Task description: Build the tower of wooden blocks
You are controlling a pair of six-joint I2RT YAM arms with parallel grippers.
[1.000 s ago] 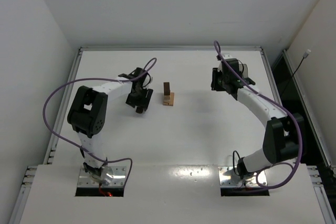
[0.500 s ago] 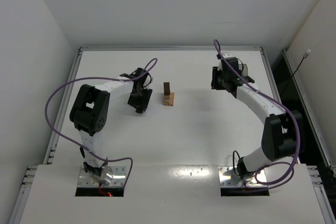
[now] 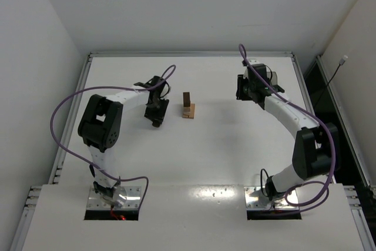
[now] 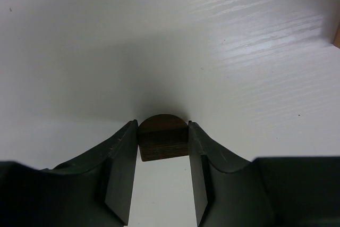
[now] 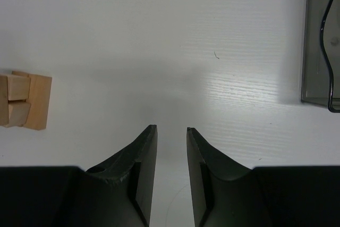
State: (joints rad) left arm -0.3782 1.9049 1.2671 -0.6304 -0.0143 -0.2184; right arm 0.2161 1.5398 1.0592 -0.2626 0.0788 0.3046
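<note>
Left tool (image 4: pixel 162 125) clenches a dark round-topped block (image 4: pixel 163 142) at its very tips, low in the wrist view; so shallow a hold may let it twist or slip when lifted. Right tool (image 5: pixel 171 128) stands parted, empty. The wood block tower (image 3: pixel 188 108) stands mid-frame on the desk (image 3: pixel 223 145); a skewed placement could topple it

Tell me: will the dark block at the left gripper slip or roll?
The dark block looks like rigid wood, probably light. Its flat sides face the left gripper, so slipping seems unlikely. Set on its rounded edge, it might rock.
</note>
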